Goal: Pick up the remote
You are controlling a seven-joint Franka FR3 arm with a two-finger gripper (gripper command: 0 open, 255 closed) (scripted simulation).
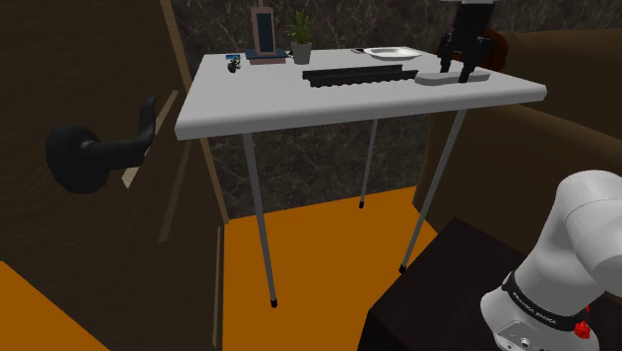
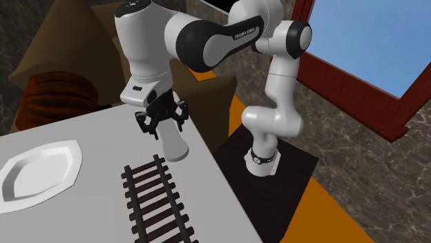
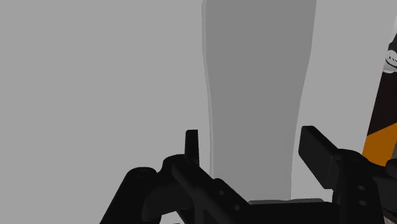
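Where fingers point(image 3: 318, 149) stand apart, astride one end w/o clear contact: remote point(image 2: 174, 145), pale grey, flat on tabletop point(image 2: 76, 221) nr edge, just beside dark track point(image 2: 155, 200); white plate point(image 2: 38, 169) further off.

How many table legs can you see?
3 in the shoulder view: the left leg, the middle leg farther back, the right leg. A fourth may be hidden.

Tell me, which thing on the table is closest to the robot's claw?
The grey remote, right under the gripper; track and plate lie farther off.
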